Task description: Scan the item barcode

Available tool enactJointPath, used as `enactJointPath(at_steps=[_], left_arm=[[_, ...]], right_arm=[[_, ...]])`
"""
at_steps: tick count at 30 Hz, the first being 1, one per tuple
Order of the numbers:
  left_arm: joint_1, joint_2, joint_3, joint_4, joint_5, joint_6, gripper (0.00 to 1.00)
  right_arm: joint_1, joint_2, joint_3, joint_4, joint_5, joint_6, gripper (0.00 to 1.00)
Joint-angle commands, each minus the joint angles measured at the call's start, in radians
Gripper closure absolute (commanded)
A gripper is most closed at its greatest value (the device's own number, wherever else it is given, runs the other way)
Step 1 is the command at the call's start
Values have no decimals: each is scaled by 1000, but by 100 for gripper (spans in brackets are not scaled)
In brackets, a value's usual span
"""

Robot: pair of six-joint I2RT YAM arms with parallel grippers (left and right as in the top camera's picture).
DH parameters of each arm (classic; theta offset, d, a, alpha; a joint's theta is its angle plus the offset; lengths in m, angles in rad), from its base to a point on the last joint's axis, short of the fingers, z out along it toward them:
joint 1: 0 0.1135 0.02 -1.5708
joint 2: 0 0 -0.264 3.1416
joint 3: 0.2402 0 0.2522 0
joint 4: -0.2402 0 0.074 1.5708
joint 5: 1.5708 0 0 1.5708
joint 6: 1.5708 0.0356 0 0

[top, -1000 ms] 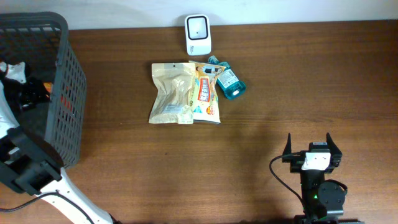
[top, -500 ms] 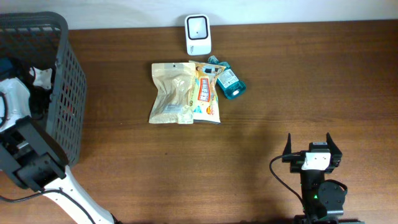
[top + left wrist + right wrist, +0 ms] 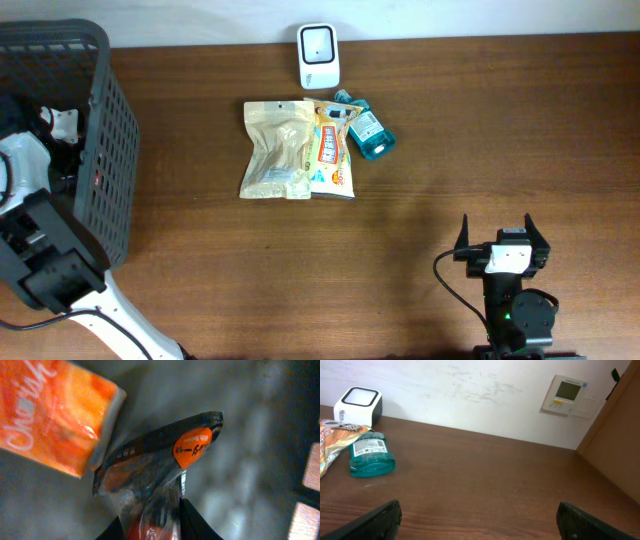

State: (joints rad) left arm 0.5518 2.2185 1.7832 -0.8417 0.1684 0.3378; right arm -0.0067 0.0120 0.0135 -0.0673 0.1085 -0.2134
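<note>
Down inside the dark mesh basket [image 3: 110,150] at the table's left, my left gripper [image 3: 152,527] has its two black fingers pressed on either side of a dark plastic packet [image 3: 160,460] with an orange oval label. In the overhead view that gripper [image 3: 58,130] shows only partly behind the basket wall. An orange carton [image 3: 55,415] lies beside the packet. The white barcode scanner [image 3: 318,55] stands at the table's back edge. My right gripper [image 3: 500,238] rests near the front right, open, with nothing between its fingers [image 3: 385,517].
A beige pouch [image 3: 275,150], an orange snack bag [image 3: 332,150] and a blue bottle [image 3: 367,130] lie together just in front of the scanner [image 3: 357,405]. The bottle [image 3: 370,455] lies flat. A wall bounds the table's far side.
My left arm has dropped deeper into the basket and its jaws have narrowed onto the dark packet. The right arm has not moved.
</note>
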Motion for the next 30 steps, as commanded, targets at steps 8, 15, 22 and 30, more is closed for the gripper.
enactJointPath(at_steps=[8,15,22,30], left_arm=[[2,-156,50,-7,12,-188,88],[2,-404,51,32,40,-196,90],[-3,-581,51,42,531,-195,87],[-170,-624,51,26,729,-194,88]], right_arm=[[6,-5,-8,-3,16,0,1],[6,-5,-8,-4,16,0,2],[6,-5,-8,-3,16,1,2],[6,-5,-8,-3,16,0,2]])
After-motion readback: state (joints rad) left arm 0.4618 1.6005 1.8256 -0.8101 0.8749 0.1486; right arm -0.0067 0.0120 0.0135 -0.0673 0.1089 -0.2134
